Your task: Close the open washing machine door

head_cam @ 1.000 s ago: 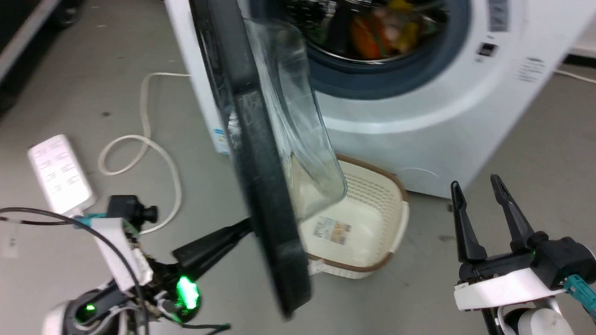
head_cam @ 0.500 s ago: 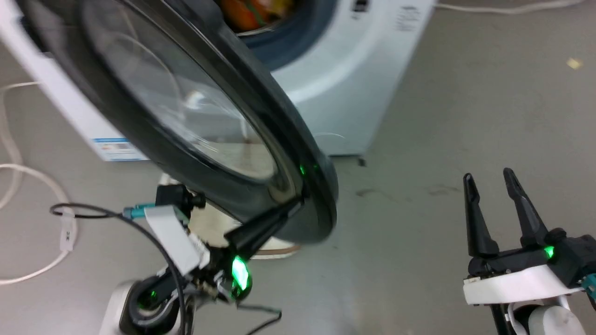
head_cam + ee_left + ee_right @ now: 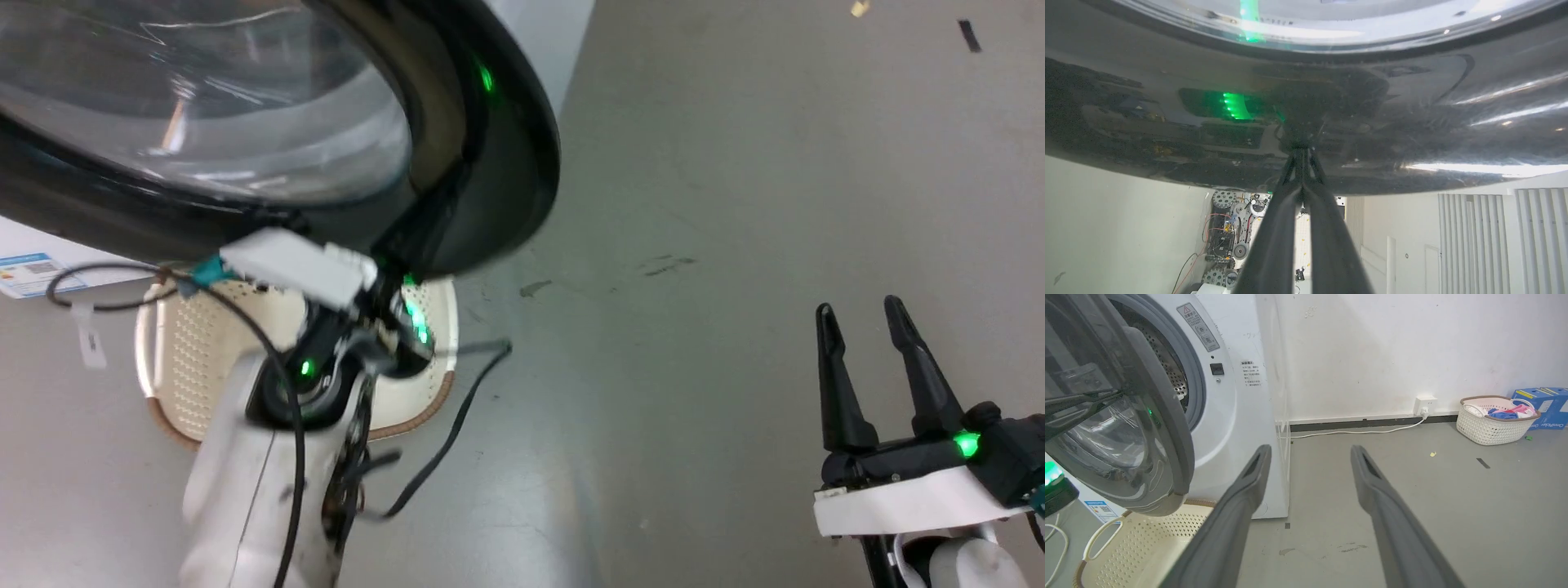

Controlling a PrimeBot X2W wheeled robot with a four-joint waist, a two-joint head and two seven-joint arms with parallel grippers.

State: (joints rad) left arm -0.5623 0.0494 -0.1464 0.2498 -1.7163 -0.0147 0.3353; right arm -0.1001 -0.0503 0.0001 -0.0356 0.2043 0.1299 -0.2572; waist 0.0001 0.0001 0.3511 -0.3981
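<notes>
The washing machine door (image 3: 490, 147), glossy black with a bulging glass bowl (image 3: 204, 98), hangs part-way open at the upper left of the head view. In the right wrist view the door (image 3: 1167, 449) stands at an angle in front of the steel drum (image 3: 1167, 371) of the white machine (image 3: 1237, 416). My left gripper (image 3: 1301, 152) is shut, fingers together and empty, its tips pressed against the door's black outer rim (image 3: 1412, 134). My right gripper (image 3: 859, 309) is open and empty at the lower right, well away from the door; its fingers (image 3: 1249, 486) point toward the machine's right side.
A cream perforated basket (image 3: 188, 359) sits on the floor under the door, behind my left arm (image 3: 245, 457). Grey floor (image 3: 735, 204) spreads to the right. By the far wall stand a basket of clothes (image 3: 1494, 420), a blue box (image 3: 1543, 404) and a wall socket (image 3: 1423, 404).
The head camera has swung, so the whole picture shifted. The door has turned from edge-on toward the machine with my shut left gripper against it. The right gripper stays open but has swung along with the head camera.
</notes>
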